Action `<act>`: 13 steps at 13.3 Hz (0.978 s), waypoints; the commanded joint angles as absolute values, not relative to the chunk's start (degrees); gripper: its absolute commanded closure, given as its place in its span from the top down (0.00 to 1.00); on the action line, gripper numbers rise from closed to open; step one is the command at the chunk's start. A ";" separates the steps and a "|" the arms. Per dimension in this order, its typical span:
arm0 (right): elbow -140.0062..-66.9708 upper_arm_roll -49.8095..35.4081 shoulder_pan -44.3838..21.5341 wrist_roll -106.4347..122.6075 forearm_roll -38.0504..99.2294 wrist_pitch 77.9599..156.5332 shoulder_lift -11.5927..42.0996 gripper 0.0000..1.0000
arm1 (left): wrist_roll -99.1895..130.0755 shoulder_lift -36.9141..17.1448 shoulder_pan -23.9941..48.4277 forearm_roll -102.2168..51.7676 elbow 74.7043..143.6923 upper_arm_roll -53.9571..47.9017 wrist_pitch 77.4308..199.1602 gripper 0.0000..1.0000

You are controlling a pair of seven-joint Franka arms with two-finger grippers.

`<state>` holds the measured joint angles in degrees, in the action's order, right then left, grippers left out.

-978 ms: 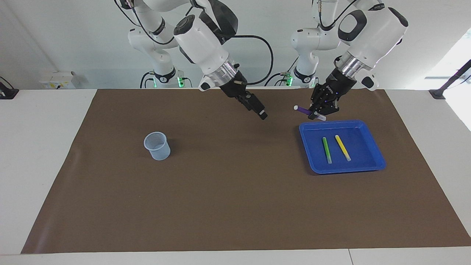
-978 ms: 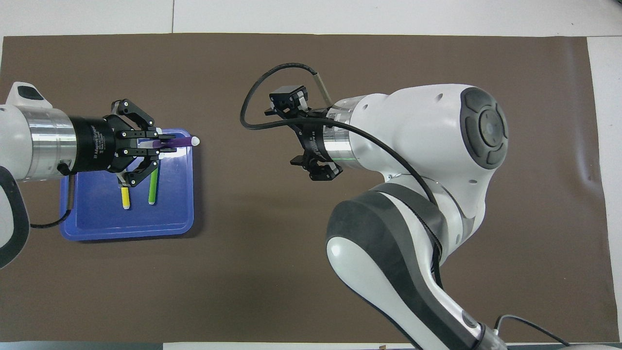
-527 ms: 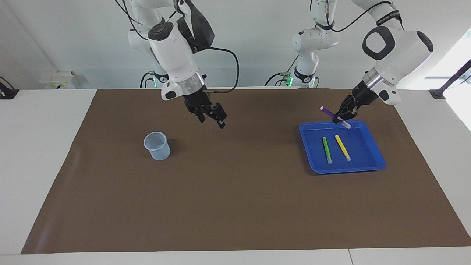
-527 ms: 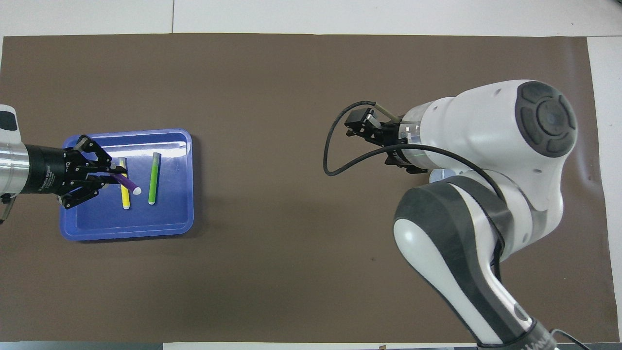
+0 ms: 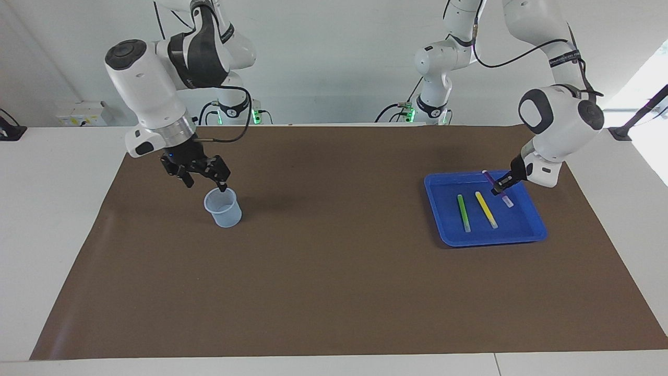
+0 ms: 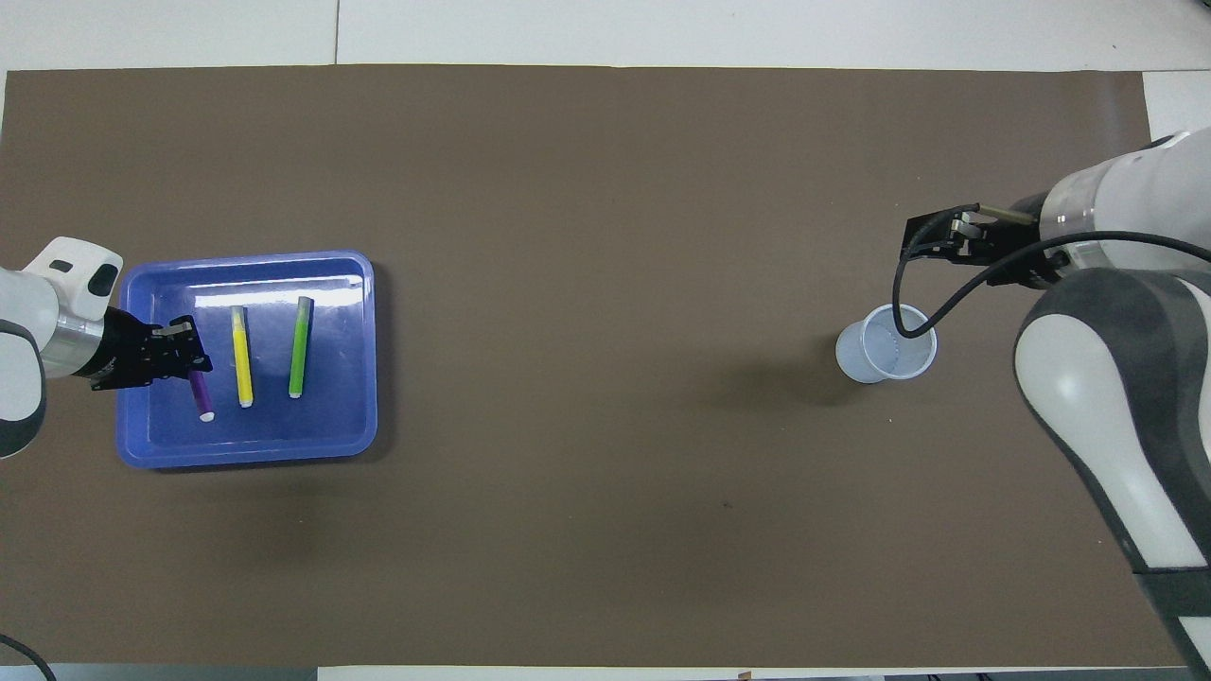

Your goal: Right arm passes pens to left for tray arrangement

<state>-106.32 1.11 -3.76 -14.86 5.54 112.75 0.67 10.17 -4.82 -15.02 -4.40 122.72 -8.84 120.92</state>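
Purple marker pen (image 5: 492,184) pinched in left gripper (image 6: 189,355) fingers, tilted over blue plastic tray (image 5: 532,225), long axis near-parallel to yellow pen (image 5: 486,209) beside it; right gripper (image 5: 201,175) fingers spread, empty.

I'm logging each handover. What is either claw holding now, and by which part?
The left claw grips the purple pen around its middle, over the tray. The right claw holds nothing.
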 commanded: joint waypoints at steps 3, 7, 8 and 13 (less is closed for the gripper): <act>-104.51 3.52 -2.64 -7.74 0.10 107.77 -1.58 1.00 | 3.43 -10.63 -16.44 3.24 121.82 -9.32 126.91 0.00; -100.12 2.99 -1.49 -7.73 -1.05 102.58 -1.50 1.00 | 2.37 -11.78 -16.61 3.69 121.73 -9.32 128.14 0.00; -98.89 2.81 -1.49 -7.73 -1.66 101.18 -1.32 1.00 | 2.37 -11.86 -16.61 3.95 121.82 -9.32 128.41 0.00; -97.64 2.81 -1.58 -7.56 -2.29 97.47 -2.72 1.00 | 0.80 -11.95 -18.10 3.96 121.82 -9.40 128.49 0.71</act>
<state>-97.46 3.48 -2.40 -8.79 -1.45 98.67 -1.68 2.45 -11.20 -16.47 2.93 122.48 -8.86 127.60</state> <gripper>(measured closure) 0.000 0.815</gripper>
